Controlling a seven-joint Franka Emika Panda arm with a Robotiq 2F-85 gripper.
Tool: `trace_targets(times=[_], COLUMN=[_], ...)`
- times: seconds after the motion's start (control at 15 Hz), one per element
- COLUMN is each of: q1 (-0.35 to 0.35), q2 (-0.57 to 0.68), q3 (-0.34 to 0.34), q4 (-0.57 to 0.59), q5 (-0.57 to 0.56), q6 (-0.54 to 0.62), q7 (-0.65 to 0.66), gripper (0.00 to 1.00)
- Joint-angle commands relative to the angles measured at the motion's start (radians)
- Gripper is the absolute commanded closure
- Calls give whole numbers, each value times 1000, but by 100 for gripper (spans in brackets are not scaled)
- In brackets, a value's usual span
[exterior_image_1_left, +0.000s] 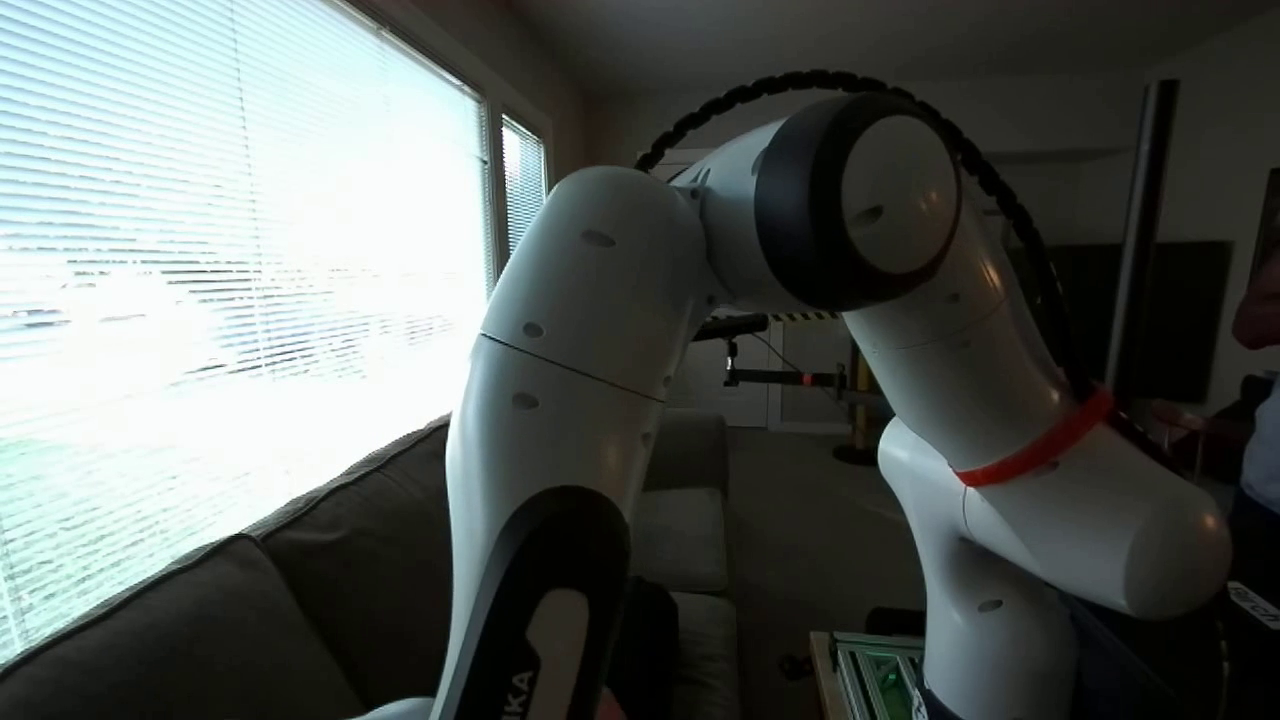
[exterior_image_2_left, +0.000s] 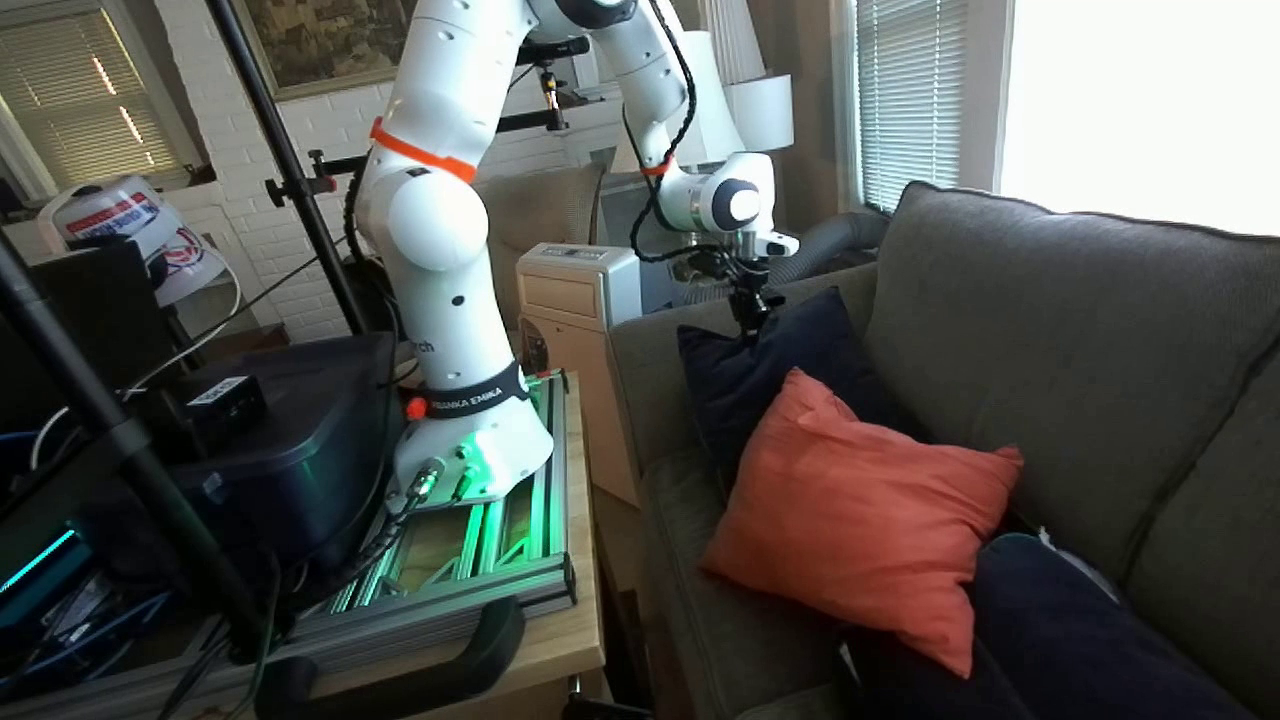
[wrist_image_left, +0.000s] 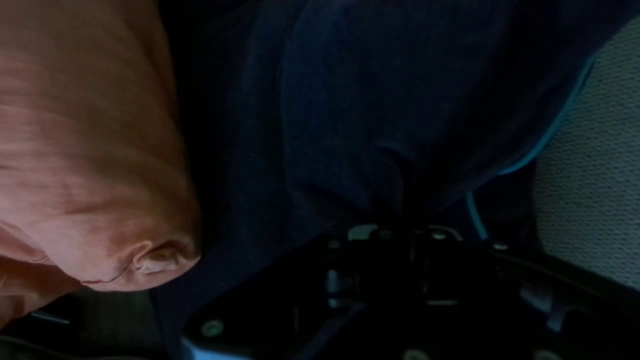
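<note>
A: How far along is this?

B: The grip looks made, I'd judge. The tool (wrist_image_left: 396, 231) is drawn together, clamped on cloth of the navy throw pillow (exterior_image_2_left: 818, 342); in the wrist view, folds gather right where it bites

A: And where is that pillow?

B: At the far end of the grey sofa (exterior_image_2_left: 1060, 330), beside the far armrest (exterior_image_2_left: 640, 375), as seen in an exterior view. The orange throw pillow (exterior_image_2_left: 865, 510) lies just on its near side, hiding part of it

A: So what's left?

B: Any lifting or carrying, in my judgement: the pillow appears to rest on the sofa, not yet raised. How deep the pinch goes I cannot tell; it's too dark there
</note>
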Motion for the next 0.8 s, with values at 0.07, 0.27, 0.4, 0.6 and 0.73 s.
trace_targets(times=[0.07, 0.27, 0.4, 0.6, 0.73], q1=[-34, -49, -61, -88, -105], q2=[-59, -84, -100, -112, -126], q3=[-9, -10, -10, -6, -7], q4=[-9, -12, -15, -8, -9], q5=[19, 20, 21, 31, 32], q6=[12, 15, 17, 7, 10], q7=[7, 8, 3, -11, -25], gripper=[99, 99, 99, 99, 99])
